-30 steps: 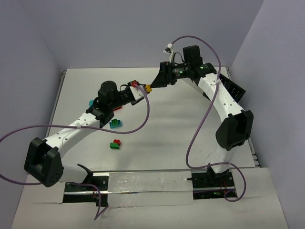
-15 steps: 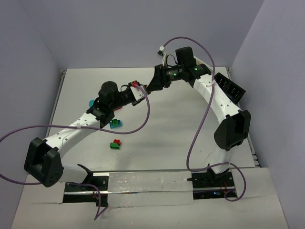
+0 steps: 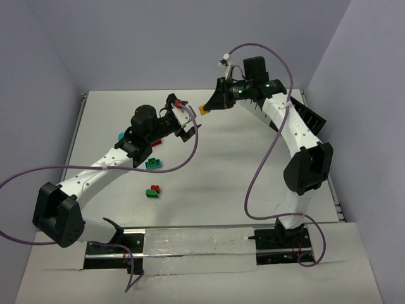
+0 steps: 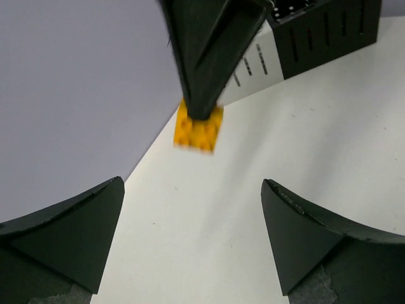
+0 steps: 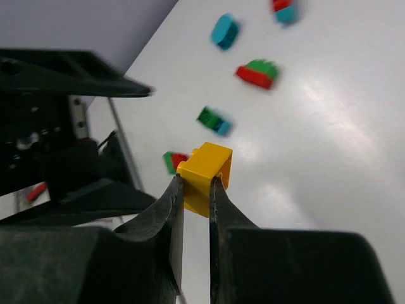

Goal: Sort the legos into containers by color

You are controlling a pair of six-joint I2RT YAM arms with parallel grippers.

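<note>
My right gripper (image 5: 196, 190) is shut on a yellow lego (image 5: 205, 174) and holds it in the air above the table. In the top view that yellow lego (image 3: 204, 109) hangs at the right gripper (image 3: 205, 107), a little to the right of my left gripper (image 3: 183, 117). The left gripper (image 4: 193, 190) is open with nothing between its fingers, and the yellow lego (image 4: 198, 128) hangs ahead of it. A small red piece (image 3: 179, 103) shows at the left gripper's far finger; I cannot tell what it is. Black (image 4: 329, 31) and white (image 4: 253, 69) containers stand beyond.
Loose legos lie on the table under the left arm: a teal one (image 3: 120, 135), a green-teal pair (image 3: 154, 164) and a green-red pair (image 3: 152, 191). The right wrist view also shows a red-green pair (image 5: 256, 73). A black container (image 3: 312, 118) sits at the right edge.
The left gripper has opened wide. The right gripper has shut on the yellow lego and drawn it a little to the right, away from the left gripper.
</note>
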